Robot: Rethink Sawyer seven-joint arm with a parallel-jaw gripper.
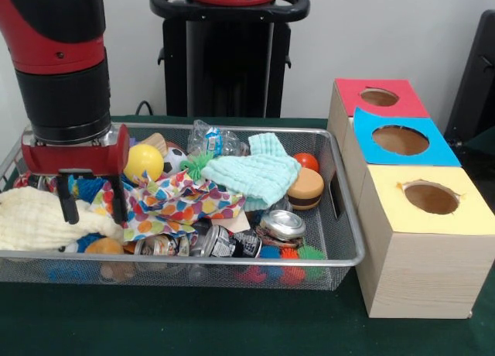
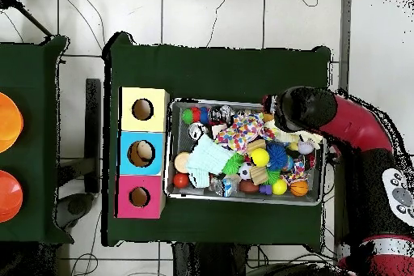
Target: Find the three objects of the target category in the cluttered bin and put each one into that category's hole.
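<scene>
The wire mesh bin (image 1: 193,258) stands on the green table, full of clutter; it also shows in the overhead view (image 2: 242,201). My gripper (image 1: 94,213) hangs over the bin's left end, open and empty, its black fingers (image 1: 69,205) down among a cream cloth (image 1: 35,220) and a polka-dot cloth (image 1: 174,201). In the overhead view the arm (image 2: 311,115) hides the gripper. No plush animal shows clearly; a tan shape (image 1: 157,142) peeks behind a yellow ball (image 1: 143,161). The red-ringed hole (image 1: 379,97) is the far one on the wooden box, and shows overhead (image 2: 139,197).
A mint green cloth (image 1: 259,176), a burger toy (image 1: 305,187), cans (image 1: 282,223), a plastic bottle (image 1: 213,139) and small balls fill the bin. The blue-ringed hole (image 1: 401,139) and yellow-ringed hole (image 1: 431,197) lie nearer on the box, right of the bin.
</scene>
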